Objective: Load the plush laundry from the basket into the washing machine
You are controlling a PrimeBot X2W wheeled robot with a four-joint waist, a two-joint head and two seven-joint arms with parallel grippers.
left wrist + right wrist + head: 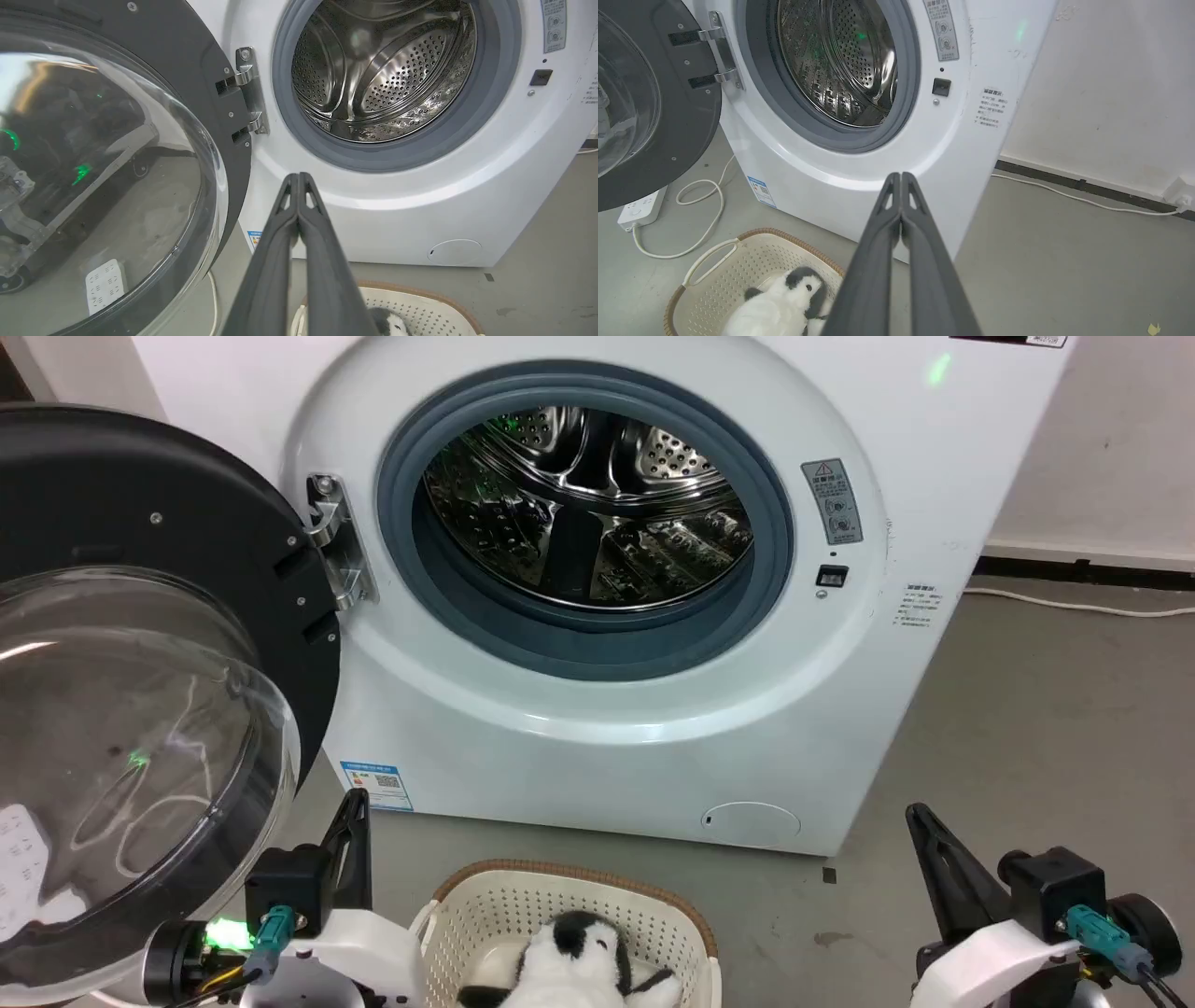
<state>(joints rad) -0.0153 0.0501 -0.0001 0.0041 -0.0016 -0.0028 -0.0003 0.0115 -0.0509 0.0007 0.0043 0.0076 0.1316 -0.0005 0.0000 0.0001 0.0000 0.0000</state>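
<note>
Head and wrist views all face the washing machine [597, 737] from nearby.

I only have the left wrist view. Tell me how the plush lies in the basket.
Observer: In the head view the plush laundry lies inside the basket, white front showing, with its head end toward the washing machine.
Operator: Report the right hand.
Observer: The right hand is shut with nothing in it. In the head view it sits off to the basket's right, apart from it.
</note>
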